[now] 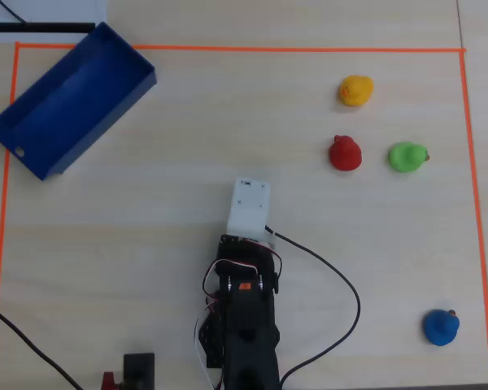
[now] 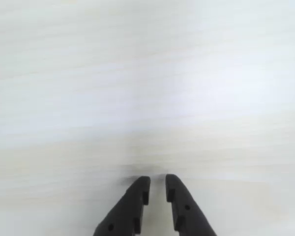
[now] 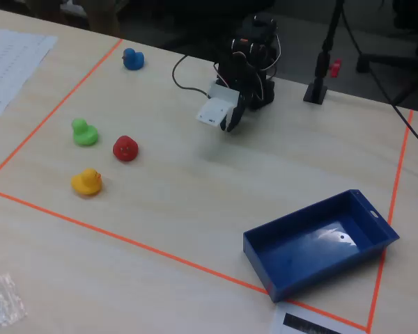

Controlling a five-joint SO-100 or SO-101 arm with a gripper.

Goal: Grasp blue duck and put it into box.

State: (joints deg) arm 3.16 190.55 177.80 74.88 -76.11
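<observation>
The blue duck (image 1: 441, 327) sits alone near the lower right corner of the taped area in the overhead view; in the fixed view it is at the far left (image 3: 132, 59). The box (image 1: 69, 106), a blue low-walled tray, lies slanted at the upper left, empty; in the fixed view it is at the near right (image 3: 303, 249). My gripper (image 2: 157, 178) hangs over bare table near the arm's base (image 3: 230, 124), far from both. Its jaws are almost together with a thin slit and hold nothing. In the overhead view the white wrist camera housing (image 1: 250, 207) hides the jaws.
A red duck (image 1: 345, 153), a green duck (image 1: 407, 157) and a yellow duck (image 1: 356, 90) stand grouped at the upper right. Orange tape (image 1: 228, 48) frames the work area. A black cable (image 1: 346, 284) loops right of the arm. A black stand (image 3: 317, 90) is left of the arm.
</observation>
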